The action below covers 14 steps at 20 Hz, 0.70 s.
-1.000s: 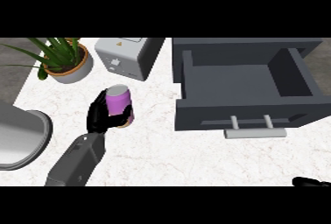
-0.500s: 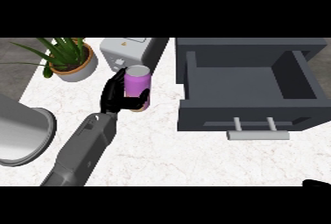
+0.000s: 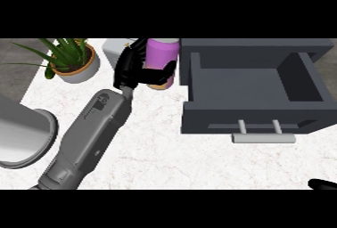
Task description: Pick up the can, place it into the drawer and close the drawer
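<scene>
Head view: the left hand [image 3: 135,71] has its fingers and thumb wrapped round the purple can [image 3: 162,60], holding it upright near the counter's [image 3: 164,151] far edge, just left of the open grey drawer [image 3: 253,89]. Whether the can is lifted clear of the counter cannot be told from this angle. A potted plant [image 3: 72,60] stands toward the far left corner. Only a sliver of the right hand [image 3: 322,184] shows at the near right corner; its fingers cannot be made out.

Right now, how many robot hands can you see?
2. The left hand is near the top, curled round the purple can beside the open drawer. The right hand only peeks in at the bottom right corner.
</scene>
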{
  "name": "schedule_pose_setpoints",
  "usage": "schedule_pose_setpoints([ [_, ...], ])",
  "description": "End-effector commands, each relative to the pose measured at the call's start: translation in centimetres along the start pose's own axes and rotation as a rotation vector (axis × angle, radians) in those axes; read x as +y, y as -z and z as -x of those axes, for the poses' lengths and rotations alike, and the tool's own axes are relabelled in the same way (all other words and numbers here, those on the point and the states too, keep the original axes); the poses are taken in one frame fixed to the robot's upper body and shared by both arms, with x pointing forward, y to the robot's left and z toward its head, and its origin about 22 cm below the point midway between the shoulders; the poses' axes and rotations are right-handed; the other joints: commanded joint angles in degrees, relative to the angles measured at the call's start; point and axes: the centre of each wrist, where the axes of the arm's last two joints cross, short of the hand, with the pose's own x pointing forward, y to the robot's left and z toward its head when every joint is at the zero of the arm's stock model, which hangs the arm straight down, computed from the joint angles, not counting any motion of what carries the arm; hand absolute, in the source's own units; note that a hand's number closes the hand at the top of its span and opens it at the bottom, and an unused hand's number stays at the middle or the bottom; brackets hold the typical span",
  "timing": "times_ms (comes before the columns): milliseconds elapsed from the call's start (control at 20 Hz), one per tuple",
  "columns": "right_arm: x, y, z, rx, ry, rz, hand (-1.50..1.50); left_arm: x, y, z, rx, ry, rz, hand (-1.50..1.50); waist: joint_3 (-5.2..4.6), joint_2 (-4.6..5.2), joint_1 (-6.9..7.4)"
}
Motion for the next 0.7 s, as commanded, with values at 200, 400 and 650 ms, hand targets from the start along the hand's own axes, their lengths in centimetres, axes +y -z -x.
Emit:
schedule_pose_setpoints([
  [200, 0.3, -0.6, -0.4, -0.002, 0.005, -0.003, -1.5, -5.5, 2.5, -9.1, -0.027, 0.047, 0.018, 1.5, 0.0, 0.09, -0.53],
  [400, -0.3, 1.1, -0.5, 0.002, 0.004, -0.016, -1.5, -7.4, 3.5, -9.6, -0.026, 0.074, 0.058, 1.5, 0.0, 0.33, -0.83],
  [650, 0.4, 1.0, -1.3, -0.02, 0.01, 0.004, -1.5, -10.2, 4.7, -13.4, 0.001, 0.089, 0.064, 1.5, 0.0, 0.33, -0.82],
])
